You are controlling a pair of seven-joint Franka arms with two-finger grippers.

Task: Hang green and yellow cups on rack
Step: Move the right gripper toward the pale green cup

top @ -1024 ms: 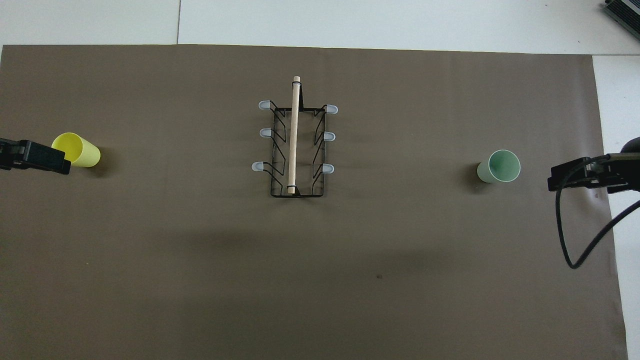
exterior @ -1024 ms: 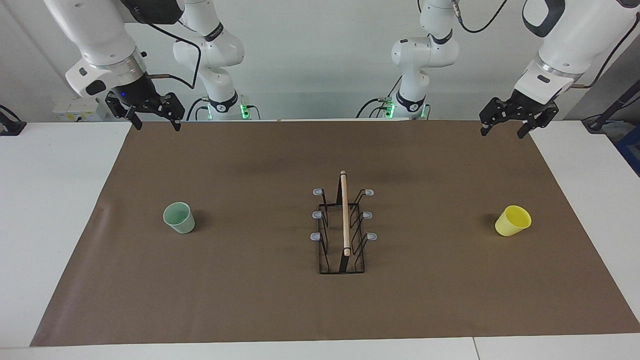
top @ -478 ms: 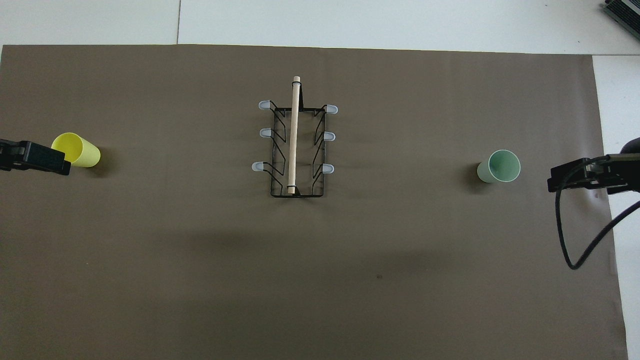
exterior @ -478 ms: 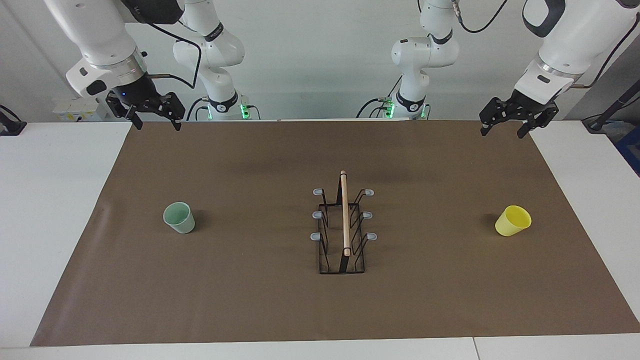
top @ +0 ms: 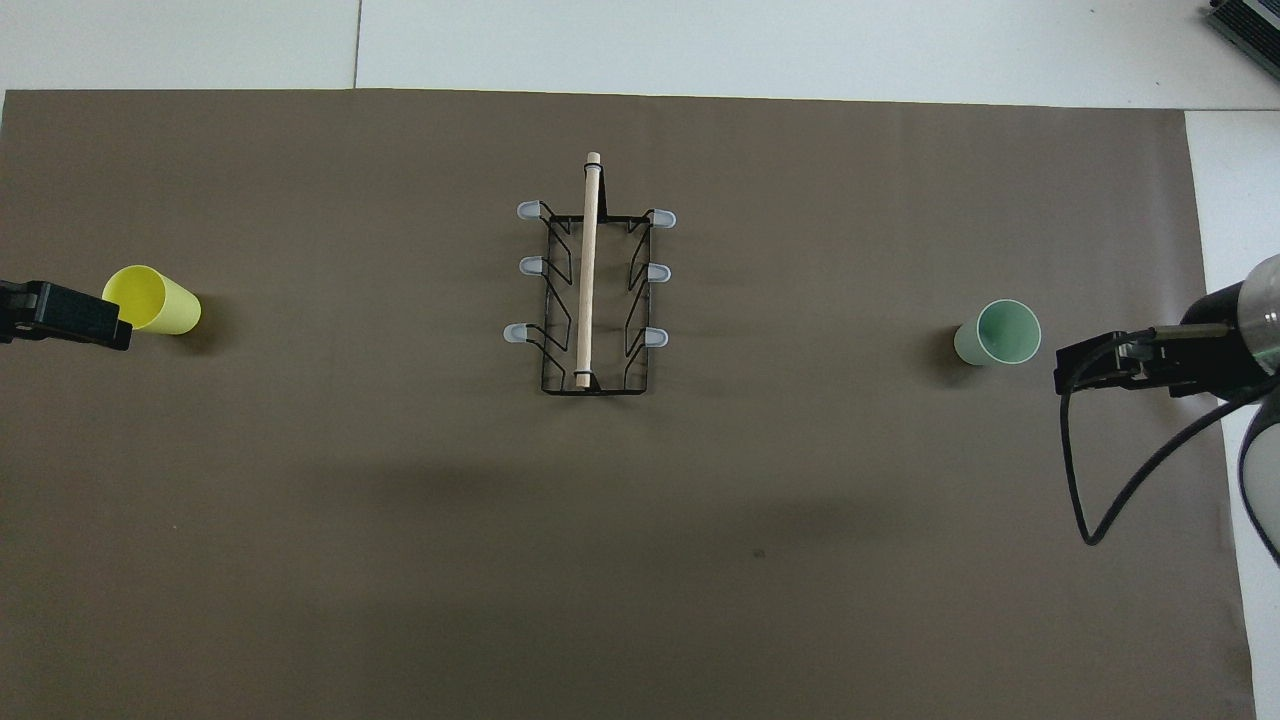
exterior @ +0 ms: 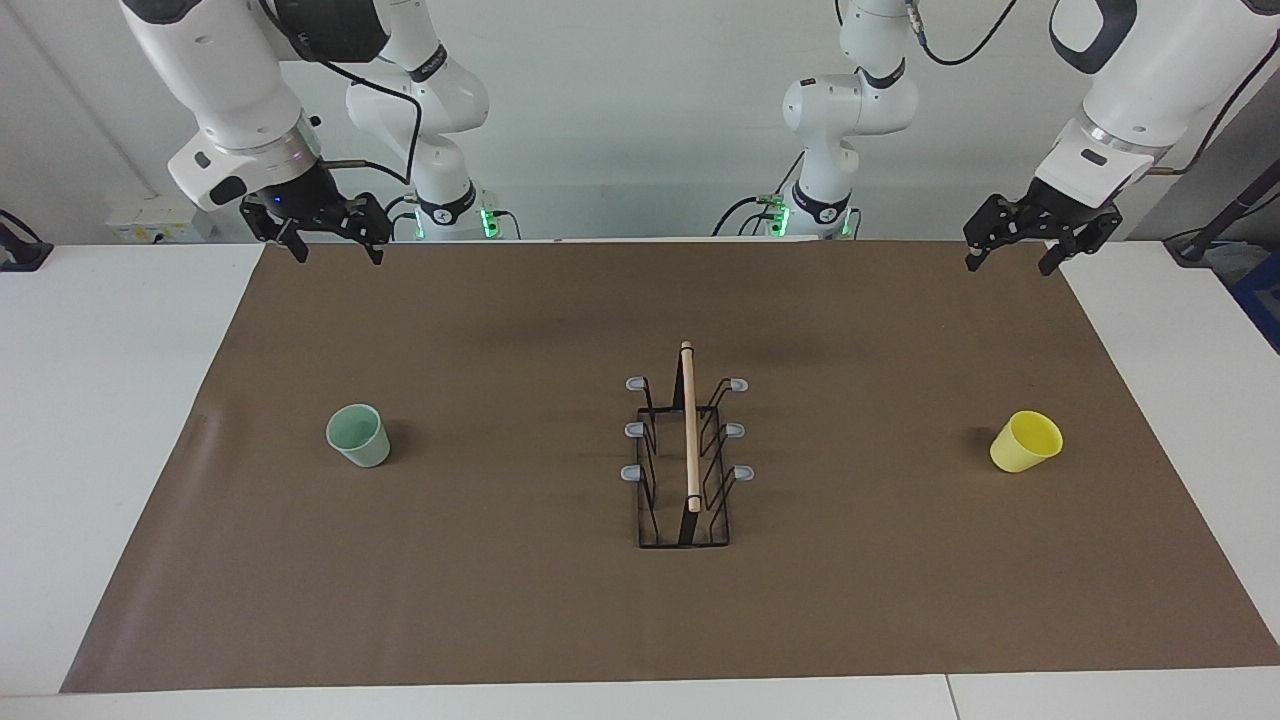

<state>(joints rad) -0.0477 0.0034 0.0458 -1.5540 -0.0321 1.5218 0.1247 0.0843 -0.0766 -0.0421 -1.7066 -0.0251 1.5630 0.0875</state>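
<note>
The rack [exterior: 690, 440] [top: 588, 270], black wire with a wooden rod and grey-tipped prongs, stands mid-mat with nothing on it. The green cup [exterior: 357, 436] [top: 997, 333] stands upright toward the right arm's end of the table. The yellow cup [exterior: 1026, 441] [top: 152, 299] stands upright toward the left arm's end. My right gripper [exterior: 338, 258] [top: 1095, 365] hangs open and empty, high over the right arm's end of the mat, apart from the green cup. My left gripper [exterior: 1008, 266] [top: 65, 315] hangs open and empty over the left arm's end of the mat, apart from the yellow cup.
A brown mat [exterior: 500, 600] covers most of the white table [exterior: 100, 400]. A black cable [top: 1090, 480] loops down from the right arm's wrist.
The right gripper has shifted a little toward the table's middle, closing in on the green cup as seen from overhead. The left gripper has barely moved. Cups and rack are unchanged.
</note>
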